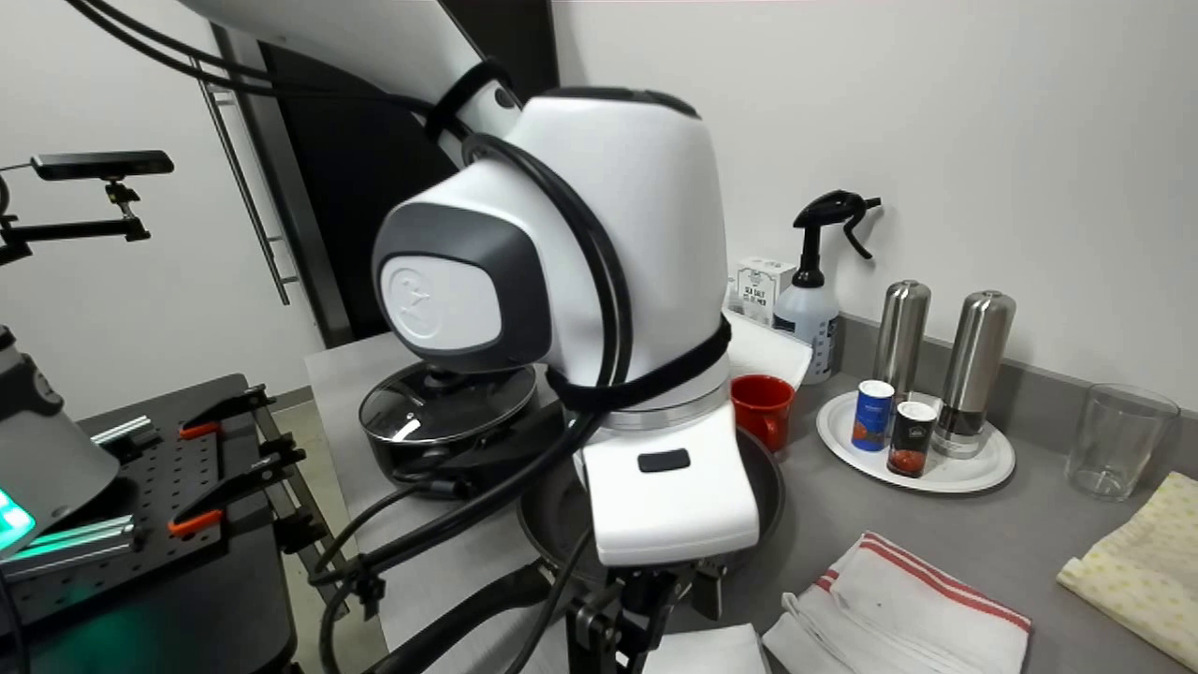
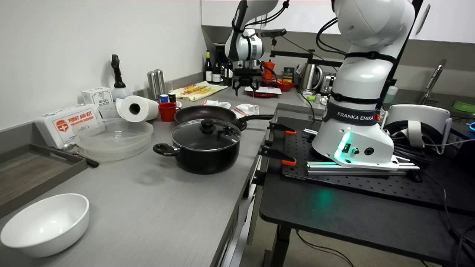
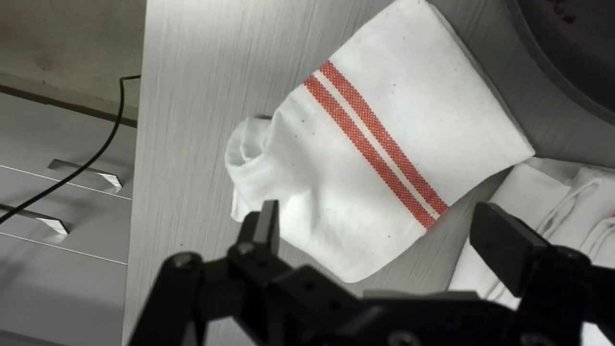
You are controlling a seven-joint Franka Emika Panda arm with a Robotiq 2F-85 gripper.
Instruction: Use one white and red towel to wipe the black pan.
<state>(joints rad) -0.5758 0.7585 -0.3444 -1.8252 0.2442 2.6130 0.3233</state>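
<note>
While the hand is hovering over the brushed-grey table w/ jaws spread, 1 white and red towel, woven, part-rumpled, w/ 2 stripes, is lying nr the round black pan. A 2nd towel, folded in layers, is sitting just beside the 1st. Only wrist view's showing reddish marks in the pan; its long handle is showing in both exterior views, 1 white bowl in an exterior view.

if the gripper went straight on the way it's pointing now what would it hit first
Probably the white and red towel in the middle of the wrist view: it lies ahead of the open gripper, though the depth is unclear.
</note>
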